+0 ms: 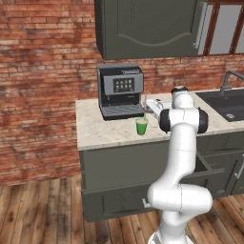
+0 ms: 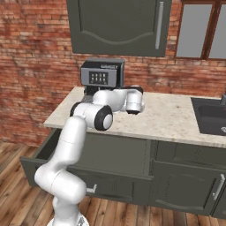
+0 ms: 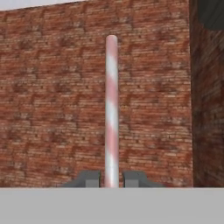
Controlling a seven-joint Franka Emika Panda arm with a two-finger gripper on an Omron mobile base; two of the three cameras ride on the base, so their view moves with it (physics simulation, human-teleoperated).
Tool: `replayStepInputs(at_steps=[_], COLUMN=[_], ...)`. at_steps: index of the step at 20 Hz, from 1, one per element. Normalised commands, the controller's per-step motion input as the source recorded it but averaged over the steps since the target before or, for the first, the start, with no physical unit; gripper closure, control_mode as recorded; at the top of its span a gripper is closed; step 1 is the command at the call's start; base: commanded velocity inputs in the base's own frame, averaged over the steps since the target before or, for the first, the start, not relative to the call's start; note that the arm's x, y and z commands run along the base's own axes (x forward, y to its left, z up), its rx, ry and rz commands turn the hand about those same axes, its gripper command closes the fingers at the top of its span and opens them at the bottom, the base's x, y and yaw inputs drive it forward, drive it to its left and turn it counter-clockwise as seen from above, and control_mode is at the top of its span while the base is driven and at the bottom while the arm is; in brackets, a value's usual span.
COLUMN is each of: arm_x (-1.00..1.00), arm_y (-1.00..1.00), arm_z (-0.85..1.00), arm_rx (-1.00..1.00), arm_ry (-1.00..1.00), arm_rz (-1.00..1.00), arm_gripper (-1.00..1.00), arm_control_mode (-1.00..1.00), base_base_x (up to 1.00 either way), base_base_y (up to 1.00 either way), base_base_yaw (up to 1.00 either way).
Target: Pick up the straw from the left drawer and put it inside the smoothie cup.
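The gripper [image 3: 111, 179] sits at the bottom centre of the hand view, its two dark fingertips [image 3: 89, 179] pressed against either side of the straw [image 3: 111, 109], which runs straight up the middle of the frame in front of the brick wall [image 3: 52, 109].

In the left base view the counter [image 1: 105, 131] crosses the middle of the frame. The coffee machine [image 1: 119, 90] stands at its back, upper centre. The left drawer [image 2: 42, 152] is pulled open at lower left of the right base view, under the counter. The smoothie cup [image 1: 141, 126] stands on the counter at centre, just in front of the coffee machine and left of the arm [image 1: 183, 143].
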Motion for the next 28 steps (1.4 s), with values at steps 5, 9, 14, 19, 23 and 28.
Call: replayStepInputs(at_steps=[5,9,14,19,23,28], arm_x=[0.00,0.00,0.01,0.13,0.23,0.20], arm_y=[0.00,0.03,0.09,0.12,0.07,0.00], arm_z=[-0.02,-0.04,-0.05,-0.01,-0.01,-0.12], arm_rx=[0.00,0.00,0.00,0.00,0.00,0.00], arm_ry=[-0.04,-0.04,-0.04,-0.03,-0.01,-0.01], arm_rz=[-0.07,-0.09,-0.11,-0.12,-0.12,-0.10], arm_gripper=[1.00,1.00,1.00,1.00,1.00,1.00], arm_control_mode=[-1.00,-1.00,-1.00,-1.00,-1.00,-1.00], base_base_x=[0.00,0.00,0.00,0.00,0.00,0.00], base_base_y=[0.00,0.00,0.00,0.00,0.00,0.00], base_base_yaw=[0.00,0.00,0.00,0.00,0.00,0.00])
